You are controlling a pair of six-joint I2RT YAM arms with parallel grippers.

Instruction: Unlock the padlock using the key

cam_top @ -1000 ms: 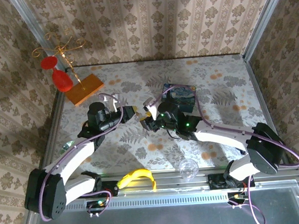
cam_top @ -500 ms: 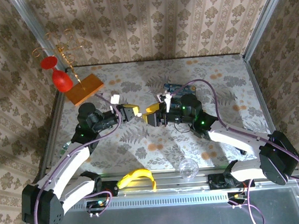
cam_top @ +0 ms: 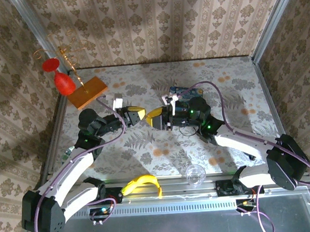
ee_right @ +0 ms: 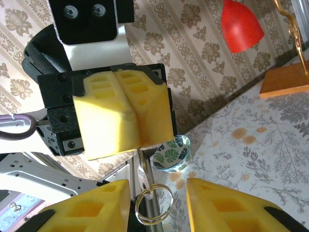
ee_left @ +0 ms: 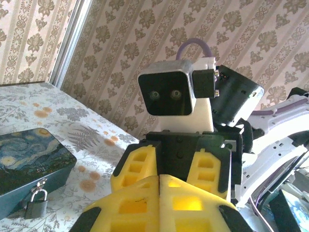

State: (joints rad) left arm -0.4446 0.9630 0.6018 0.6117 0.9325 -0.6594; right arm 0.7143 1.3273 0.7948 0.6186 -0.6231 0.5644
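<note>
No legible text, brand or number found. On the padlock (ee_left: 35, 203), lower left of the left gripper (ee_left: 159, 186), markings are too small to tell.

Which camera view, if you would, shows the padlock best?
The left wrist view: the padlock hangs unobstructed from the blue tin. In the top external view the right arm covers much of the tin; the lock is too small to tell. The right wrist view faces the left gripper.

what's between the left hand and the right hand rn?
The key: it hangs from the shut left hand, its ring end down in the gap of the open right hand. The right wrist view shows it.
</note>
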